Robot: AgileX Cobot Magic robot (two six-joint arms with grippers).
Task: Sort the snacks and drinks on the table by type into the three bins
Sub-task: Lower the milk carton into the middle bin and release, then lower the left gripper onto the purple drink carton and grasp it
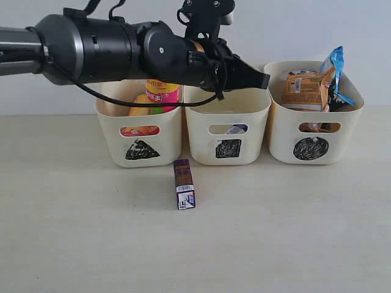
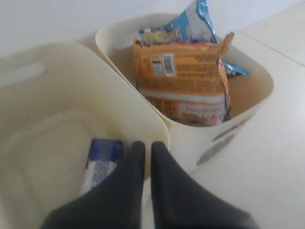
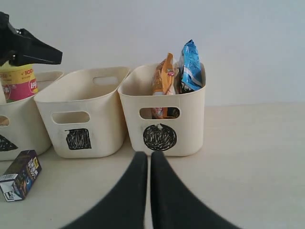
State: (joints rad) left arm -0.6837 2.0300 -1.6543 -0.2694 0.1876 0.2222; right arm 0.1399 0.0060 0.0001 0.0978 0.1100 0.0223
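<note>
My left gripper (image 1: 263, 79) (image 2: 144, 145) hangs shut and empty over the right rim of the square-marked bin (image 1: 227, 146) (image 2: 43, 95). A blue-purple carton (image 2: 102, 160) lies inside that bin. On the table in front of the bins lies the dark purple-brown carton (image 1: 184, 184) (image 3: 20, 174). The triangle bin (image 1: 139, 149) holds the magenta canister (image 1: 162, 94) and a yellow one (image 1: 141, 105). Inside the circle bin (image 1: 311, 146) (image 3: 162, 136) stand the orange-brown bag (image 1: 305, 91) (image 2: 186, 81) and the blue bag (image 1: 336, 64) (image 2: 193, 21). Well above the table, my right gripper (image 3: 144, 155) is shut and empty. The white-grey carton is hidden.
The three bins stand side by side against a pale wall at the back of the table (image 1: 293, 232). My left arm's dark body (image 1: 110, 49) stretches above the triangle and square bins.
</note>
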